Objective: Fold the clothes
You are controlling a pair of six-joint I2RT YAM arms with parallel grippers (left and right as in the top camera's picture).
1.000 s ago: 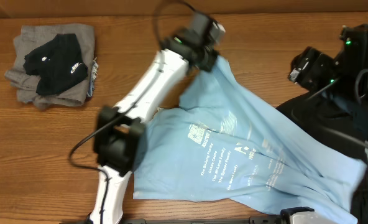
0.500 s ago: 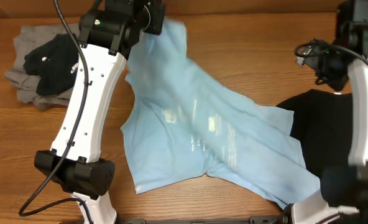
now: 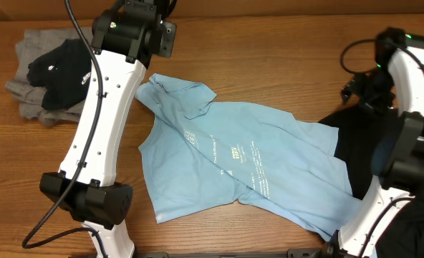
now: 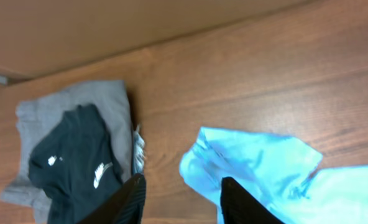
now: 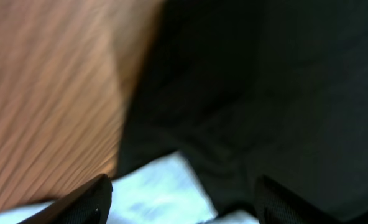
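Lying loose: blue T-shirt between 2 released grippers

Spread across the middle of the wooden table, the light blue T-shirt lies mostly flat, lettering up, with its upper left corner bunched into a small fold. Its right edge overlaps a black garment at the table's right side. Well apart at the far left, a grey piece lies with a black piece on top of it.

The left gripper hangs above the bare wood between that pile and the T-shirt's bunched corner. Its 2 fingers are parted and nothing sits between them. The right gripper hangs over the black garment where it meets a strip of pale blue cloth. That view is blurred, but the jaws stand wide and no fabric is pinched in them.
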